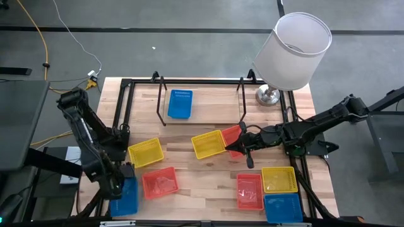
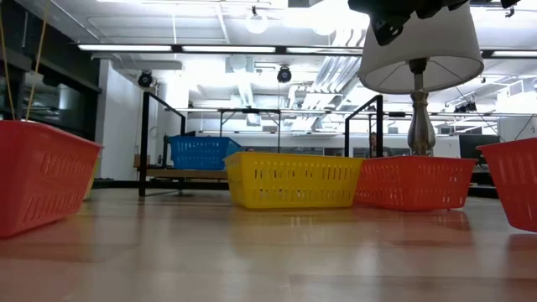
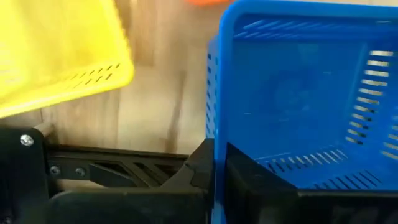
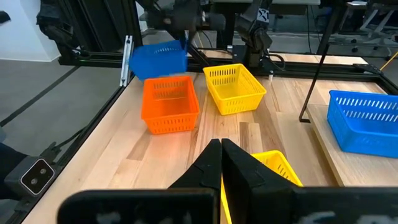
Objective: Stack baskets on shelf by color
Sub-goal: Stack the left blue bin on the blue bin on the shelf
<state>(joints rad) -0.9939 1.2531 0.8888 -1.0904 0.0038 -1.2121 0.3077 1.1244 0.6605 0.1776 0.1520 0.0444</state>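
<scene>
My left gripper [image 1: 120, 181] is at the table's near left corner, shut on a blue basket [image 1: 125, 197]. My right gripper [image 1: 243, 148] is shut and empty, raised above an orange-red basket [image 1: 232, 135] and a yellow basket [image 1: 207, 144] that stand side by side on the table's middle [image 2: 289, 180]. Its shut fingers also show in the right wrist view [image 4: 221, 152]. One blue basket [image 1: 180, 104] stands on the shelf's board [image 1: 208, 107] at the far side. Another yellow basket [image 1: 145, 152] and another orange-red basket [image 1: 159, 181] stand on the table near the left arm. My left gripper holds the blue basket by the rim of one side wall [image 3: 214, 155], one finger inside the basket and one outside. The basket stands open side up beyond the fingers. Whether it is clear of the table I cannot tell.
An orange-red [image 1: 249, 190], a yellow [image 1: 279, 179] and a blue basket [image 1: 283, 207] stand together at the near right corner. A table lamp with a white shade [image 1: 295, 49] stands at the far right, beside the shelf's black end loop [image 1: 242, 101].
</scene>
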